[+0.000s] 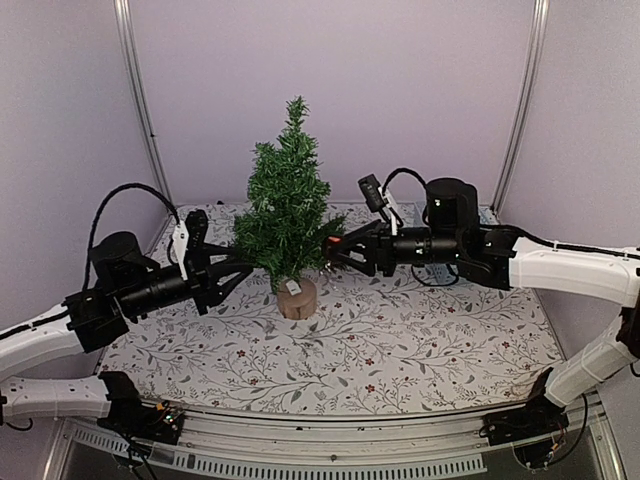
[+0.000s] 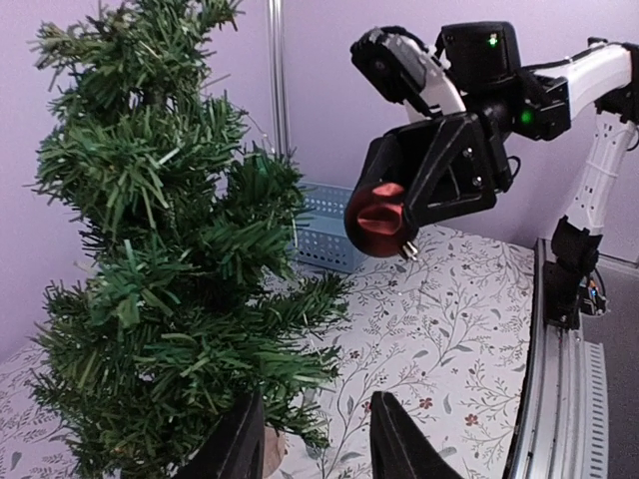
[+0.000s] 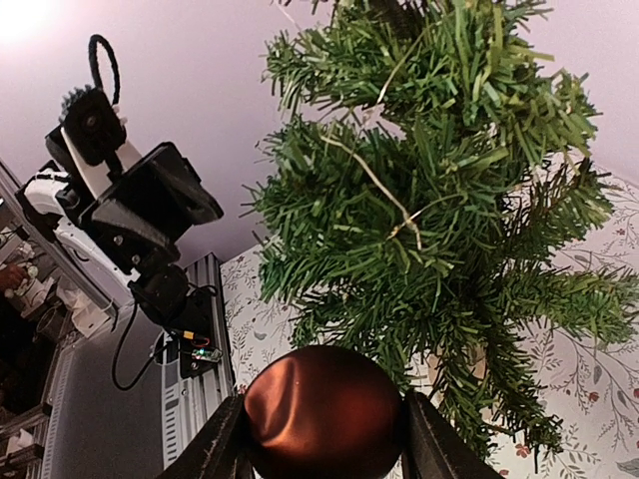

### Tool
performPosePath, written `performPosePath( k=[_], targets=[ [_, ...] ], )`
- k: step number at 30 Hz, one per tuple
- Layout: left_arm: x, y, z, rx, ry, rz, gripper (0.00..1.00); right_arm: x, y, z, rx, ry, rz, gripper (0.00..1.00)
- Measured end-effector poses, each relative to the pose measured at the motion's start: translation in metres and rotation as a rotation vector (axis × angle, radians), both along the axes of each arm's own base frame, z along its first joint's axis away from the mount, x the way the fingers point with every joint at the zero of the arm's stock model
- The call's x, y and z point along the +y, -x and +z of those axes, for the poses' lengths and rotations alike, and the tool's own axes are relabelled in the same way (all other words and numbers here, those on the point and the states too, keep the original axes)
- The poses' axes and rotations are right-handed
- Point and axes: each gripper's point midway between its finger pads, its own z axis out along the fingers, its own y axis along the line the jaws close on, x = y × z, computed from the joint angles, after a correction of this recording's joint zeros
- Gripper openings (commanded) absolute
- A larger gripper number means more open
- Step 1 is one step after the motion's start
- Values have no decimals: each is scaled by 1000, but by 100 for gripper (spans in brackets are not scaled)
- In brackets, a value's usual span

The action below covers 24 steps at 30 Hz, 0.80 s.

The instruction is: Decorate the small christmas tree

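The small christmas tree (image 1: pixel 285 210) stands upright mid-table on its pale wooden stump (image 1: pixel 297 298). My right gripper (image 1: pixel 338 248) is at the tree's right side, shut on a shiny red bauble (image 3: pixel 324 414) that fills the space between both fingers (image 3: pixel 215 449). In the left wrist view the same bauble (image 2: pixel 379 220) hangs just right of the tree (image 2: pixel 150 249), apart from the branches. My left gripper (image 1: pixel 250 268) is at the tree's left side. Its jaws (image 2: pixel 315 439) stand apart, branch tips brushing the left finger (image 2: pixel 235 449), nothing gripped.
A flowered cloth (image 1: pixel 400 330) covers the table. A pale blue slotted basket (image 2: pixel 324 225) stands at the back right, behind my right arm. A thin gold thread (image 3: pixel 399 205) lies among the branches. Metal rails (image 1: pixel 330 450) run along the near edge.
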Motion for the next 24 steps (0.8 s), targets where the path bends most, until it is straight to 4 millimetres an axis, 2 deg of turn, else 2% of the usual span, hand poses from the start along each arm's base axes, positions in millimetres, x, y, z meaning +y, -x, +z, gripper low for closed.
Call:
performPosePath(
  k=[7,14,18,24],
  targets=[
    [-26,1,-22,2,-69,-6,33,2,-13,4,8,-9,-83,38],
    [-42,-4,-37,-7,-108,7,32,12,-13,-14,39,18,-81,38],
    [-47,-7,-37,-16,-109,18,32,16,-16,-23,48,34,-83,37],
    [-56,-10,-37,-25,-111,18,32,17,-27,-24,27,47,-128,37]
  ],
)
